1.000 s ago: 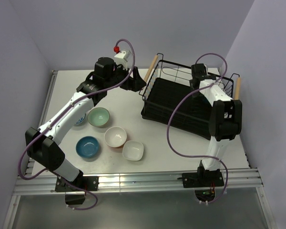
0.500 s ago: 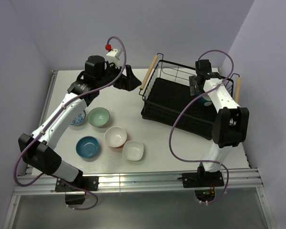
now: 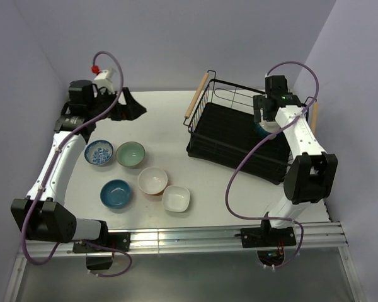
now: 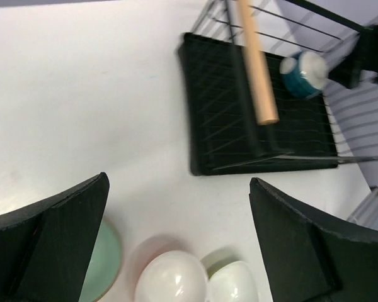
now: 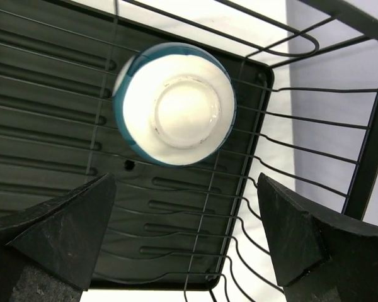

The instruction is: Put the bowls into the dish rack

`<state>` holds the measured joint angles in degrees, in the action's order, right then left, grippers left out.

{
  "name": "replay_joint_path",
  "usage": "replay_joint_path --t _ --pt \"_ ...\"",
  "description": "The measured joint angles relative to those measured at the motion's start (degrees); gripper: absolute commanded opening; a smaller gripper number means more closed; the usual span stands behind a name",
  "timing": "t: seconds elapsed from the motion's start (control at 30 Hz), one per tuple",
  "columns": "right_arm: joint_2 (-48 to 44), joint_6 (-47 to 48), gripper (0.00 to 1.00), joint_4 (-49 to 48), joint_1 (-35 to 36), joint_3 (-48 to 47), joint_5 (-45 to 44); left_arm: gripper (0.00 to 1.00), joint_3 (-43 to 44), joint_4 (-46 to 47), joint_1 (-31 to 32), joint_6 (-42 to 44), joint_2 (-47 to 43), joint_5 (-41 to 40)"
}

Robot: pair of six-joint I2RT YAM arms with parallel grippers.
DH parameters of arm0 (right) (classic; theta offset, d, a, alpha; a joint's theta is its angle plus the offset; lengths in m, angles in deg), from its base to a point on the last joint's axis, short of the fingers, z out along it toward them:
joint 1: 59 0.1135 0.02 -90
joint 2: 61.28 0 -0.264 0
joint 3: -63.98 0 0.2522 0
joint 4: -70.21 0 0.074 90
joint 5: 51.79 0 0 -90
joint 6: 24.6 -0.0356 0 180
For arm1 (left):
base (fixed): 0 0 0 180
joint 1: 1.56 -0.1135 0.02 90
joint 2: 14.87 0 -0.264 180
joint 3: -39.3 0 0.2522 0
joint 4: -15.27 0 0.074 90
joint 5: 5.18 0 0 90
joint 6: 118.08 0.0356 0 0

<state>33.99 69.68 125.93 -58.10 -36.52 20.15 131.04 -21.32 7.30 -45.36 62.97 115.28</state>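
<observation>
While checking the right wrist view, noted right jaws spread fully wide and gripping nothing. Found one teal bowl [image 5: 176,104] lying upside down, foot ring up, on the floor wires of the dish rack [image 3: 227,135]. Sits directly below those jaws and clear of both. Placed the rack at 3 o'clock on the table [image 3: 170,119], with that bowl toward the rack's 2 o'clock corner. Logged left jaws likewise fully wide and empty, hovering near 10 o'clock.

Counted five bowls outside the rack, clustered around 7 to 8 o'clock: patterned bowl [image 3: 98,152], mint bowl [image 3: 131,154], blue bowl [image 3: 116,193], orange-sided bowl [image 3: 152,180], squarish white bowl [image 3: 176,198].

Risks, as judged:
- Saw slight blur on one edge of the teal bowl. Possibly not settled, so liable to rock or slide on the wires.
- Judged the orange-sided and squarish white bowls touching or nearly so. Risk of shoving the neighbour toward the near table edge when closing on either.
- Expect slip from a thin pinch on a glazed rim, with chipping on a drop.
- Watch the wooden handle [image 3: 197,95] at the rack's 9 o'clock end, lying across the left-side carry path. Risk of clipping a carried bowl or shifting the rack.

Searched all views for brands, labels and writing. Found none legible.
</observation>
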Motion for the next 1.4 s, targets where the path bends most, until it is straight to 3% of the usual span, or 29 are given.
replay_joint_path --t 0.23,0.4,0.6,0.87,1.4 --pt "-3.6 0.0 1.0 0.9 -0.2 -0.3 5.8 0.95 -4.4 -5.1 -15.0 5.1 -1.6 4.5" --pt "-5.9 0.1 1.0 2.5 -1.0 -0.3 12.5 0.9 -5.7 -9.1 -20.3 12.7 -1.6 5.3" --pt "-8.6 0.3 1.0 4.8 -3.8 -0.4 24.0 0.82 -6.7 -13.2 -20.4 23.8 2.4 5.4" --pt "-12.3 0.2 1.0 6.3 -6.0 -0.4 37.6 0.73 -3.6 -18.8 -19.9 34.4 17.4 5.1" --pt "-14.8 -0.9 1.0 7.0 -7.9 -0.4 45.4 0.65 1.1 -19.5 -11.2 43.8 27.6 -0.7"
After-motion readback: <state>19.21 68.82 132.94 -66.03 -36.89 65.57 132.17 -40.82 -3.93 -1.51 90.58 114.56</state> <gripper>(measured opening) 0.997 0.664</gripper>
